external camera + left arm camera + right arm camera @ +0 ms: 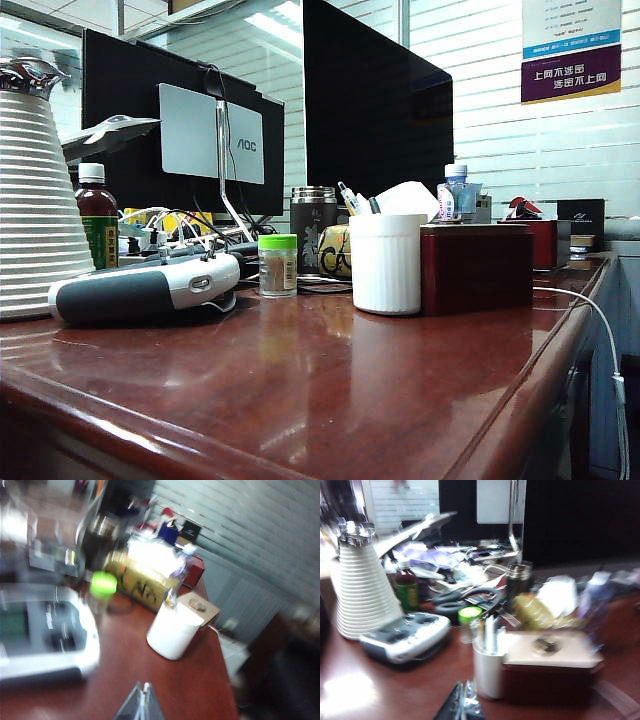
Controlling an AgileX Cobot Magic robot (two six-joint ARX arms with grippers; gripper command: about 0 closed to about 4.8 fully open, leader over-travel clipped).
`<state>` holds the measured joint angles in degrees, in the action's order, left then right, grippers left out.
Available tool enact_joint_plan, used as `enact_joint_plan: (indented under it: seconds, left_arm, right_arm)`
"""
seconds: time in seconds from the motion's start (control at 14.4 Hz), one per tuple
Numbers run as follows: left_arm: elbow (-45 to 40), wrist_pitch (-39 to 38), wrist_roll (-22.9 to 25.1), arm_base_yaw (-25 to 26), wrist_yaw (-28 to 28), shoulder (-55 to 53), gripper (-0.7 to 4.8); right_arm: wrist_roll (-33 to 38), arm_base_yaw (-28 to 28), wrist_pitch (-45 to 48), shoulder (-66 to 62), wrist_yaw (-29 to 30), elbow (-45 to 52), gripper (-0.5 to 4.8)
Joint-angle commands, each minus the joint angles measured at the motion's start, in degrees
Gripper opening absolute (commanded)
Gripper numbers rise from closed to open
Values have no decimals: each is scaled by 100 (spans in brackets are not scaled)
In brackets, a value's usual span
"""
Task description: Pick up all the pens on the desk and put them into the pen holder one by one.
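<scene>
One white pen holder (386, 263) stood on the desk (330, 390), touching the side of one dark red box (476, 268). Several pens (354, 199) stuck up from it; the exact count could not be told, and none lay loose on the desk. One green-capped jar (277, 265) sat beside one grey-and-white device (145, 288), one white ribbed cone (30, 205) at far left, one steel-rimmed mug (313, 231) behind. Two bottles showed: a green-labelled one (97, 216) and a clear one (456, 192). There were two monitors.

The left gripper (144, 702) hung above the desk with its fingers almost closed. The right gripper (464, 702) was clenched and empty, above the desk near the holder (487, 672). Neither arm appeared in the exterior view.

The smaller monitor's grey back (210, 134) read "AOC". A purple wall sign (571, 50) carried Chinese characters reading "上网不涉密 涉密不上网".
</scene>
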<state>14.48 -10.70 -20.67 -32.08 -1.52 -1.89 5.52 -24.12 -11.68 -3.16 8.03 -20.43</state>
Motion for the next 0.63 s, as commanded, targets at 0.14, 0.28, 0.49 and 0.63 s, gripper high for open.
enact_joint_plan:
  seconds: [0.14,0.28,0.49,0.63]
  left_arm:
    - [-732,476,-160,-2,24,-17,-6]
    - [-898,468,304,-2,0,-17,-6]
    - [-1051,442,638,-2,-592,-17,-6]
    - [-1239,396,560,-2,-601,-17,-6]
  right_arm:
    - [435,-9,1067,-24,46,1054,-1]
    - [446,-7,1045,-15,107,1399,-1]
    - [435,-7,1067,-9,-256,1799,-1]
    - [435,-4,1064,-9,-363,1993,-1]
